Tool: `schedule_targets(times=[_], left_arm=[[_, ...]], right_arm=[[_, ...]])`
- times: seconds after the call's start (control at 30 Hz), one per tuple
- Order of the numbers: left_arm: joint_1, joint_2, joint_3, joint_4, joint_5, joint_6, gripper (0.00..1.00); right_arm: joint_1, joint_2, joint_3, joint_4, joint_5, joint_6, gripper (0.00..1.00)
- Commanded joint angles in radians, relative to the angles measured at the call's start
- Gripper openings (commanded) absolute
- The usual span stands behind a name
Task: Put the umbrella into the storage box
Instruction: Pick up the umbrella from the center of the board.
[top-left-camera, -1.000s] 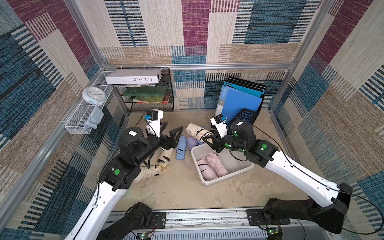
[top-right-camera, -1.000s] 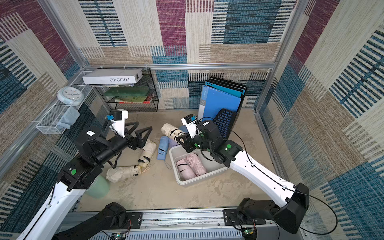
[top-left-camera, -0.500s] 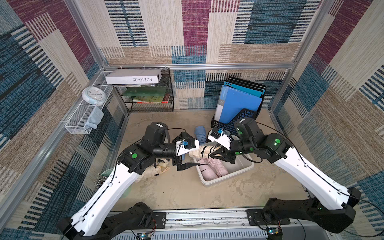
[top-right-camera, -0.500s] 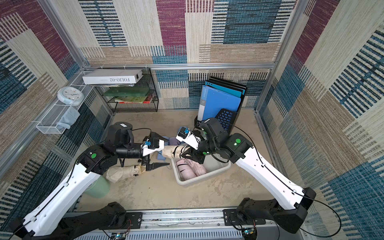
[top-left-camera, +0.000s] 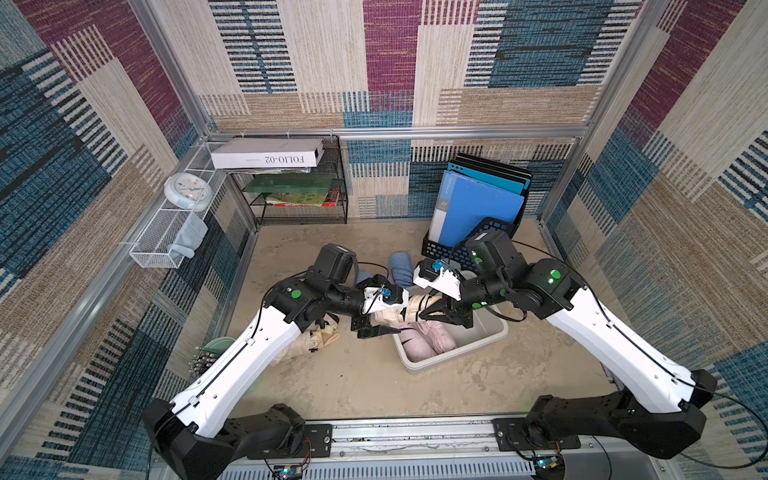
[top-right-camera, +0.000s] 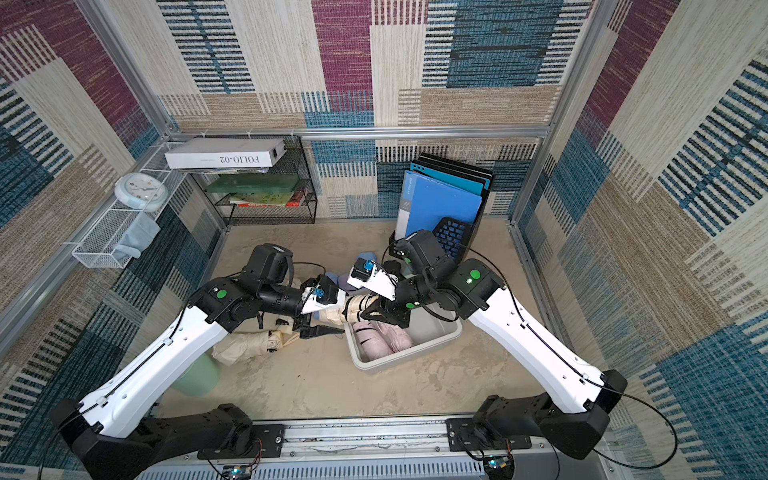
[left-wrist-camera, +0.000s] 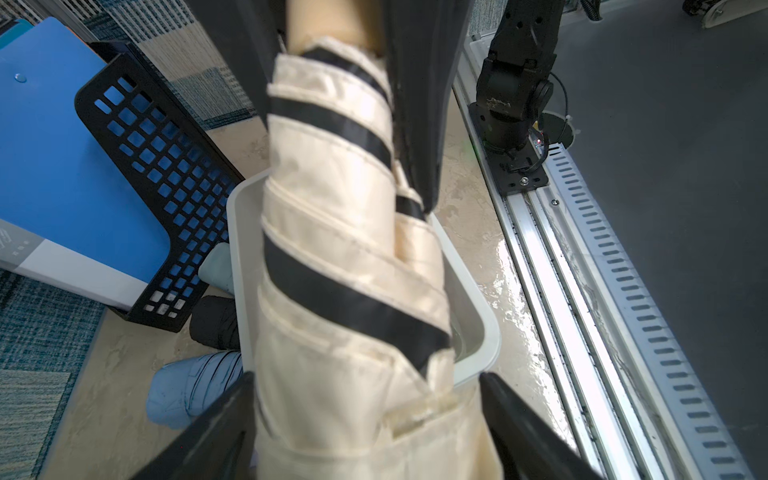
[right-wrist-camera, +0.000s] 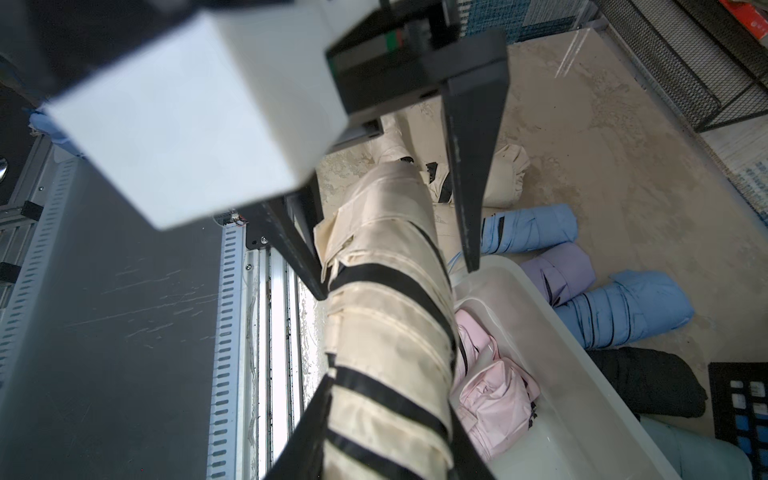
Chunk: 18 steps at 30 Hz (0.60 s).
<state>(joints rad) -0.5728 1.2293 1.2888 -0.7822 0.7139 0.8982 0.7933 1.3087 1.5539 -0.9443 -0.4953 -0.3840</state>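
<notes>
The right jaws are clamped on a folded cream umbrella (right-wrist-camera: 386, 332) banded with black stripes. The right wrist view shows a black finger pressed to each flank of the cloth. The left jaws stand apart and straddle the same umbrella (left-wrist-camera: 345, 249) farther along. In the left wrist view cloth fills the gap between them, but the right wrist view shows one finger against the fabric and the other just clear of it.

In both top views the umbrella (top-left-camera: 411, 308) hangs roughly level between the two arms, off the counter (top-left-camera: 365, 386). One end is over the end of the storage box (top-left-camera: 457, 355) nearer the left arm, and the other end reaches out past its rim.

The storage box (right-wrist-camera: 552, 328), an off-white tub with rounded corners, holds pink folded umbrellas (right-wrist-camera: 494, 395) directly beneath the held one. The left wrist view hides them behind the cream cloth.

The wrist views show a black folded umbrella (right-wrist-camera: 648, 386) on the counter beside the box's far wall, which the arms hide from the top views. Pale blue umbrellas (right-wrist-camera: 623, 307) and a lilac umbrella (right-wrist-camera: 557, 270) lie near it. Behind them stands a black lattice file holder (top-left-camera: 498, 226) with blue folders (top-left-camera: 478, 208). A second cream umbrella (top-right-camera: 249, 347) lies on the counter under the left arm.
</notes>
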Motion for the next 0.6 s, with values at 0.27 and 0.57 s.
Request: schedule_targets(times=[0.27, 0.57], left_arm=[[0.001, -0.001, -0.015, -0.011, 0.050, 0.016, 0.41], [0.001, -0.023, -0.054, 0.084, 0.112, -0.101, 0.13]], right_arm=[[0.002, 0.004, 0.018, 0.019, -0.029, -0.028, 0.17], [0.001, -0.070, 0.047, 0.128, 0.058, 0.078, 0.83]])
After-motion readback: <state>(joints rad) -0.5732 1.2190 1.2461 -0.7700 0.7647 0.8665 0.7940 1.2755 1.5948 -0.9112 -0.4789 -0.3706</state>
